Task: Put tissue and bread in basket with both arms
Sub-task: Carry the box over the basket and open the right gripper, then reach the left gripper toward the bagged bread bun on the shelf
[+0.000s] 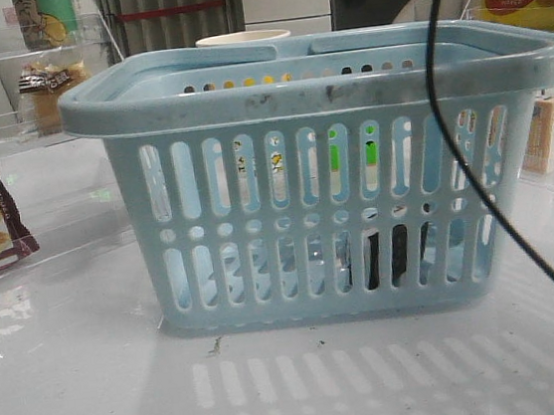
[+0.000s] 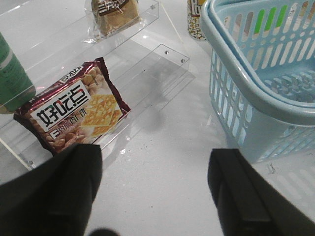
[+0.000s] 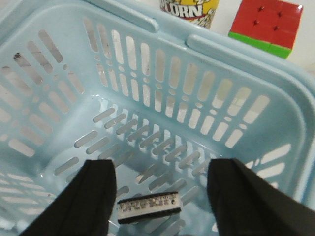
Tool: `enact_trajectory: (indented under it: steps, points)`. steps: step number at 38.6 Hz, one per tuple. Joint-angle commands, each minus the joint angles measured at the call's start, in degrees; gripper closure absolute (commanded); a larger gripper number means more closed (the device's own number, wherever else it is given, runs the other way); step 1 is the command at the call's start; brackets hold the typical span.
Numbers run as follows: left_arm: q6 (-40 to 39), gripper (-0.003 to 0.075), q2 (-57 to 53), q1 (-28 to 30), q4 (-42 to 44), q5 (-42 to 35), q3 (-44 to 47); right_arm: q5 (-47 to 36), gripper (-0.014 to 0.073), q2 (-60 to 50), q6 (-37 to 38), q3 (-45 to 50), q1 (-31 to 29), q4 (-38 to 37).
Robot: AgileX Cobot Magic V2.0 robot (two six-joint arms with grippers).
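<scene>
Now, front view: basket (image 1: 324, 177) centre of table (image 1: 88, 389); dark tissue pack (image 1: 388, 255) visible low through slots, right of middle. Bread (image 1: 47, 91) on clear shelf far left, not yet collected.

Left wrist view: left tool (image 2: 155, 184) spread wide, empty, hovering over table between cracker packet (image 2: 76, 113) and basket wall. Bread further off on shelf, beyond crackers. Advice: steer past crackers, straddle bread wrapper across short side, pinch gently.

Right wrist view: right tool (image 3: 160, 189) spread apart above basket interior; tissue pack lies on floor between fingers, apparently released.
</scene>
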Motion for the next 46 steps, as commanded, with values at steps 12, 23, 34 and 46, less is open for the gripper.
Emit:
enact_trajectory:
  steps: [12, 23, 34, 46]
  points:
    - [-0.14, 0.0216, 0.1, -0.46, -0.25, -4.62, -1.63, -2.92, 0.0078, -23.68, -0.64, 13.54, 0.03, -3.41]
    - [-0.14, 0.0216, 0.1, -0.46, -0.25, -6.59, -1.63, -2.7, 0.0078, -33.15, -0.64, 21.25, 0.03, -3.41]
    - [-0.14, 0.0216, 0.91, -0.46, -0.79, -11.89, -1.49, -2.48, 0.0078, -32.94, -0.64, 21.25, 0.03, -3.41]
    - [-0.14, 0.0097, 18.87, -0.46, -0.33, -13.15, -11.08, -2.48, 0.0078, -32.94, -0.64, 21.25, 0.03, -3.41]
